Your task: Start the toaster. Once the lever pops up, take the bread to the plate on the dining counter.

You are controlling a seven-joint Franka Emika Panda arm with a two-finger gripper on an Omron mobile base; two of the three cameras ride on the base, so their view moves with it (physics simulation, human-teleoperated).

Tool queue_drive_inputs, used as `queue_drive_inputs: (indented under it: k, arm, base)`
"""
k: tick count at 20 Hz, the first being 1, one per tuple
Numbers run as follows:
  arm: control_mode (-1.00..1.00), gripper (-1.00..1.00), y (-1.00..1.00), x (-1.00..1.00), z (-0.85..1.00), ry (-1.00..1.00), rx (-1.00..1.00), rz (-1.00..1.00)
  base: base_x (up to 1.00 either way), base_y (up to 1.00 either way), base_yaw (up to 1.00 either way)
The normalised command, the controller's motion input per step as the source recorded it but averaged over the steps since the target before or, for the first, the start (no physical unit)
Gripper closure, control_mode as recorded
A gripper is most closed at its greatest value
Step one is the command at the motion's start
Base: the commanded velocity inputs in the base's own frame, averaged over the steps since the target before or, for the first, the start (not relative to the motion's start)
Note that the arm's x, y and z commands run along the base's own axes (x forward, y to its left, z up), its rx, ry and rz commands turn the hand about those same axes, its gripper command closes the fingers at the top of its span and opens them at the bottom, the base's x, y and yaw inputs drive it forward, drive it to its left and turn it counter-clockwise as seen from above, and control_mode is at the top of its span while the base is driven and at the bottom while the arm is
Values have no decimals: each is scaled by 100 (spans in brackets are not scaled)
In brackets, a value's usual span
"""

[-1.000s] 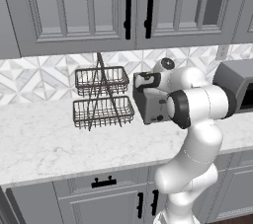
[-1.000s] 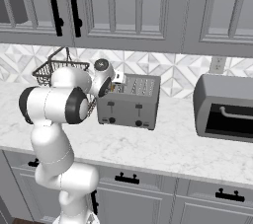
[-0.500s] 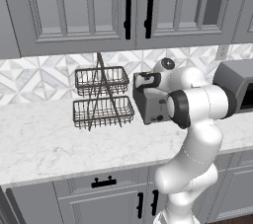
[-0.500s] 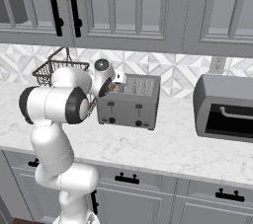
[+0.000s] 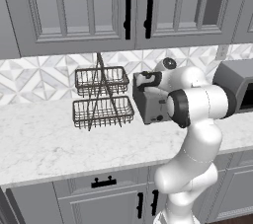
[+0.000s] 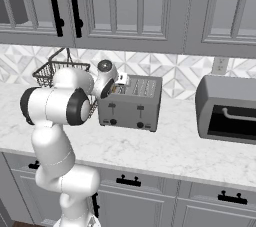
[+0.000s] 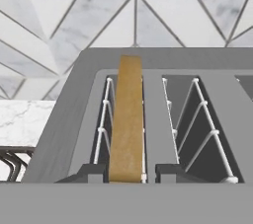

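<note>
The grey toaster (image 6: 131, 105) stands on the kitchen worktop against the tiled wall, also seen as the toaster (image 5: 152, 105) from the left. A tan slice of bread (image 7: 126, 124) stands upright in its left slot, its top edge above the slot rim. My gripper (image 7: 131, 172) hangs right over that slot, one finger on each side of the slice's near end. The left finger (image 7: 94, 172) lies against the bread; a thin gap shows beside the right one. The plate and dining counter are out of view.
A two-tier wire basket (image 5: 102, 97) stands just left of the toaster. A larger toaster oven (image 6: 227, 108) sits to its right. Wall cabinets (image 6: 125, 6) hang low above the worktop, and the tiled backsplash is close behind.
The fingers have drawn in from wide open to close around the bread. The arm has shifted slightly to the right; the toaster stays where it was.
</note>
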Motion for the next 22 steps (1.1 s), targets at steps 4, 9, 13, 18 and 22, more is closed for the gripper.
queue_drive_inputs:
  k: [4, 9, 13, 18, 22]
  arm:
    - [-100, 100, 0, 0, -10, 0, 2, 0]
    - [-100, 100, 4, 0, 0, 0, 5, 0]
    - [-100, 100, 9, 0, 0, 0, 2, 0]
    - [-100, 100, 1, -4, 0, 0, 0, 0]
    - [-100, 100, 4, -29, 0, -9, 0, 0]
  base:
    - [0, 0, 0]
    - [0, 0, 0]
    - [0, 0, 0]
    - [0, 0, 0]
    - [0, 0, 0]
